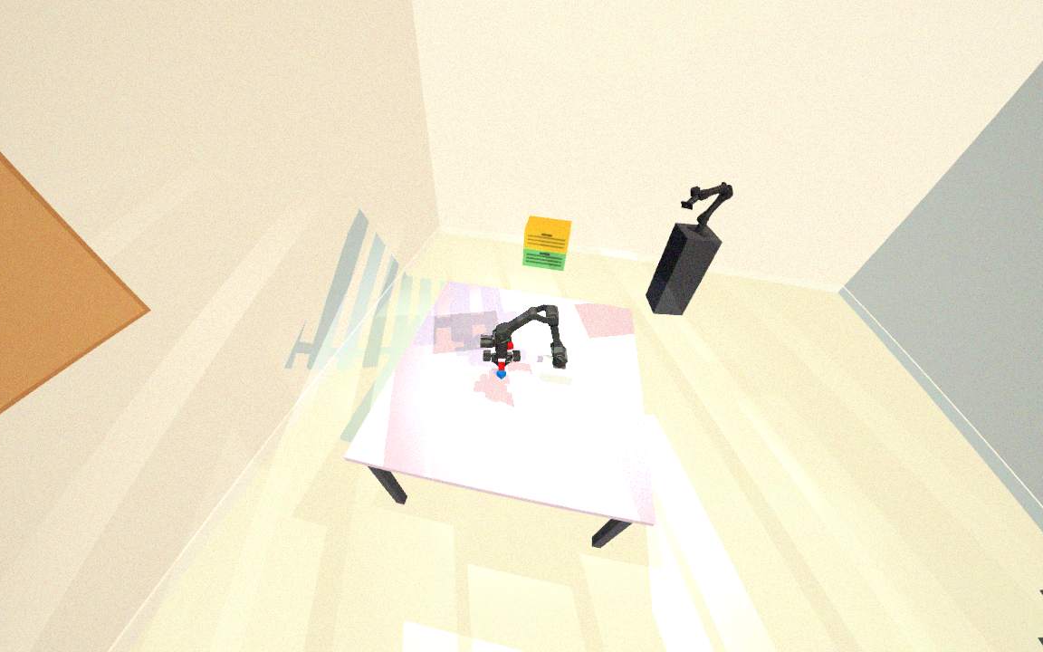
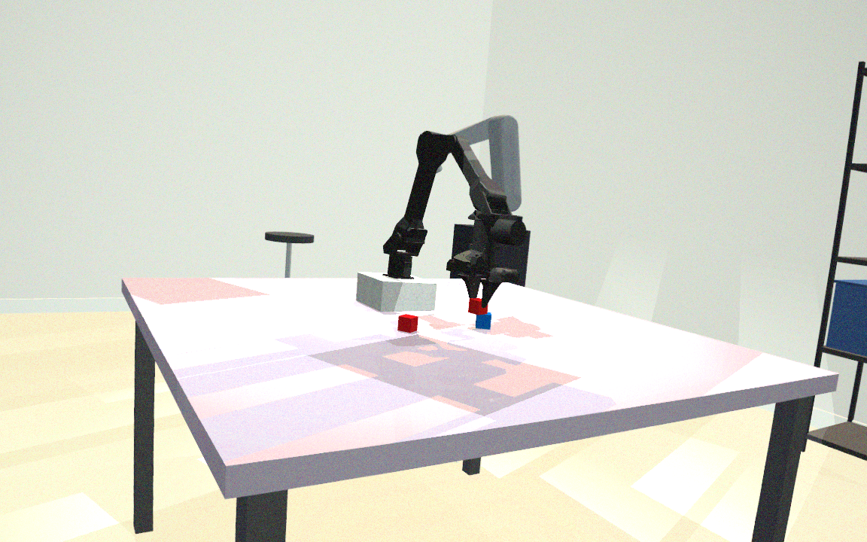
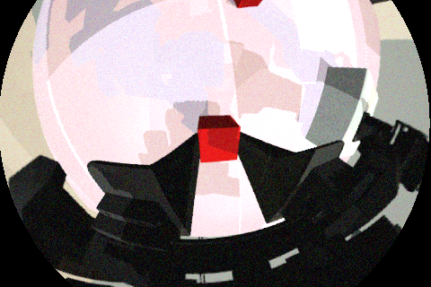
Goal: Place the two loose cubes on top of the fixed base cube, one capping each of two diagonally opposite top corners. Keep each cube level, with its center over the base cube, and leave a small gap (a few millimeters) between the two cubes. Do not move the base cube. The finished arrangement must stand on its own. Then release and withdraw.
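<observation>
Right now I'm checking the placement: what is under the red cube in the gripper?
In the exterior view the held red cube sits directly above the blue base cube. Whether they touch cannot be told. In the wrist view the red cube hides the base cube entirely.

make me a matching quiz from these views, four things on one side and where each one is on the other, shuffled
Things:
1. red cube
2. second red cube
3. blue cube
4. grey block

Places:
A. under the arm's foot, on the table
B. loose on the table in front of the grey block
C. gripped in the end effector
D. on the table just below the gripped cube

Pairs: 1-C, 2-B, 3-D, 4-A
</observation>
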Robot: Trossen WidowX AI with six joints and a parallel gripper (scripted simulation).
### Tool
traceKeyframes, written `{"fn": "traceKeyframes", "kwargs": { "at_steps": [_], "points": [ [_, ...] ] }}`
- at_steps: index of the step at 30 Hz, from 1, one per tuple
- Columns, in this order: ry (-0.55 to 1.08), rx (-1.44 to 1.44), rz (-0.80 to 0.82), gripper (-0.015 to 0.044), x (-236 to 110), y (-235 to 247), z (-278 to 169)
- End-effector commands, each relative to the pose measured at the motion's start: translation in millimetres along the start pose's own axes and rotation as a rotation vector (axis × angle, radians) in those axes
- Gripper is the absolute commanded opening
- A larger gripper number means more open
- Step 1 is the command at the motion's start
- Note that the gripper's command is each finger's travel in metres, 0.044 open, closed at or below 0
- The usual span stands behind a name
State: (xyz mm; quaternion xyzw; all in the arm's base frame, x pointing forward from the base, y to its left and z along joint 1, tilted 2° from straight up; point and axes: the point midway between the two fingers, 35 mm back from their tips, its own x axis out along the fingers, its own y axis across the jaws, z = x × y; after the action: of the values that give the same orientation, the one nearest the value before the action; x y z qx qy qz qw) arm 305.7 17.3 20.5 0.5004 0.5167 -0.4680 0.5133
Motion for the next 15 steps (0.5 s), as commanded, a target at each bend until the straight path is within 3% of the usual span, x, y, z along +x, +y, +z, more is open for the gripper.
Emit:
{"fn": "traceKeyframes", "kwargs": {
  "at_steps": [1,4,15],
  "points": [
    [0.006,-0.004,0.003,0.0131,0,1,-1],
    [0.006,-0.004,0.003,0.0205,0,1,-1],
    [0.0,0.0,0.0,0.0205,-11,0,0]
  ]
}}
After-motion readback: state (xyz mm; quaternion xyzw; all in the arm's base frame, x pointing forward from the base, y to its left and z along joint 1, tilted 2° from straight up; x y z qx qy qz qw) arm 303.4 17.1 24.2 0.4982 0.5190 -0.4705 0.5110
